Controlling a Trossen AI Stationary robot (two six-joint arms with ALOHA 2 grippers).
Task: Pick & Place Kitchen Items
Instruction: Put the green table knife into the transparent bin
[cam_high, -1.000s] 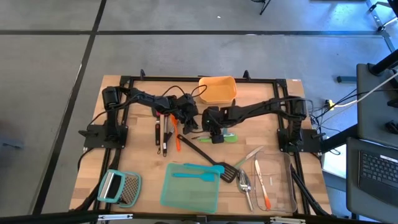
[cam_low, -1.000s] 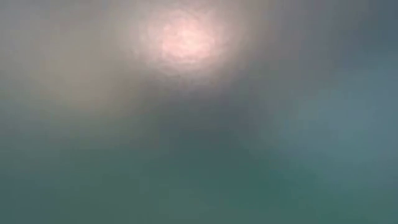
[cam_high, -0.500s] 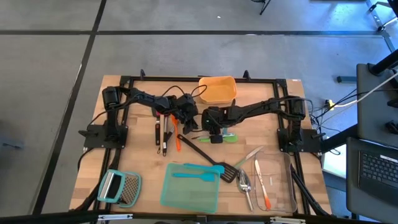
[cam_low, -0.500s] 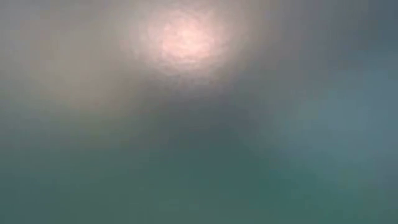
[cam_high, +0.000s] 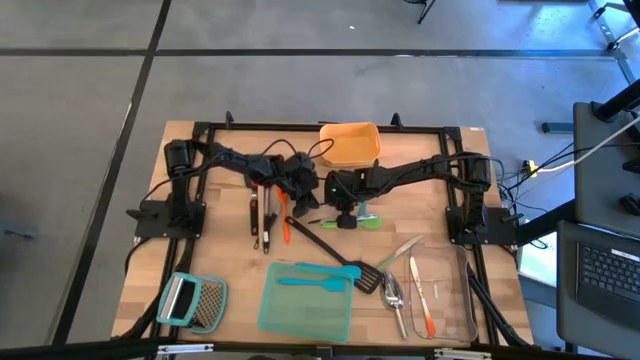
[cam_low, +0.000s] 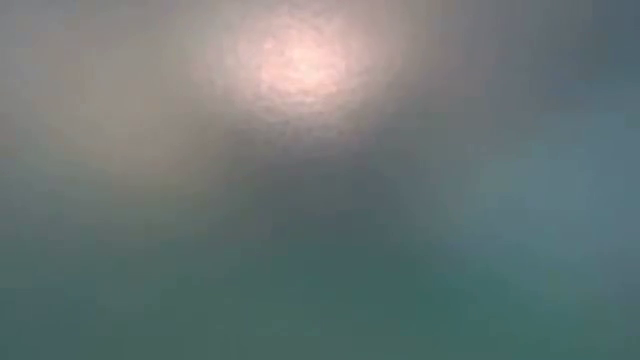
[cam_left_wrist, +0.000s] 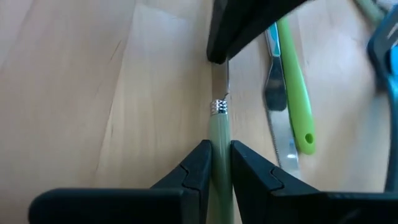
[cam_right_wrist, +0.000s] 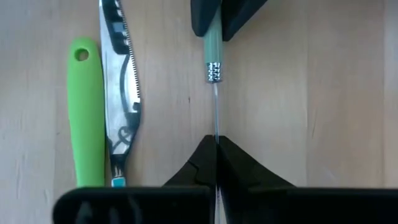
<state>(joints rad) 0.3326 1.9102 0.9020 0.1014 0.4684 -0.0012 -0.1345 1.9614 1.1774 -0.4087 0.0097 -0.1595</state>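
Observation:
A slim utensil spans between my two grippers near the table's middle. It has a pale green handle (cam_left_wrist: 219, 134), a ribbed silver collar (cam_right_wrist: 213, 71) and a thin metal blade (cam_right_wrist: 216, 115). My left gripper (cam_left_wrist: 216, 168) is shut on the handle. My right gripper (cam_right_wrist: 216, 155) is shut on the blade. In the high view they face each other, the left gripper (cam_high: 308, 203) left of the right gripper (cam_high: 343, 212). A lime-green-handled utensil (cam_right_wrist: 84, 112) and a serrated silver knife (cam_right_wrist: 121, 87) lie flat on the wood beside them. The low view shows only blur. My left gripper pinches the pale green handle (cam_left_wrist: 220, 146) between its two fingers, a little behind the silver collar. The fingers run along the utensil and slant down from the table's left side. My right gripper pinches the thin metal blade (cam_right_wrist: 216, 132) between its shut fingertips, past the collar. It comes steeply from above on the right, in line with the utensil. Whether the utensil is clear of the table I cannot tell.
An orange container (cam_high: 350, 143) stands at the far edge, a teal tray (cam_high: 307, 300) and a clear container (cam_high: 445, 295) at the near edge. A black turner (cam_high: 325, 245), a teal spatula (cam_high: 315, 281), silver cutlery (cam_high: 395, 290), more utensils (cam_high: 265, 215) and a grater (cam_high: 195, 300) lie around.
My right gripper has shut on the slim utensil's metal blade and rolled a little about its own line. The left gripper has kept its hold on the handle, and the utensil has stayed where it was.

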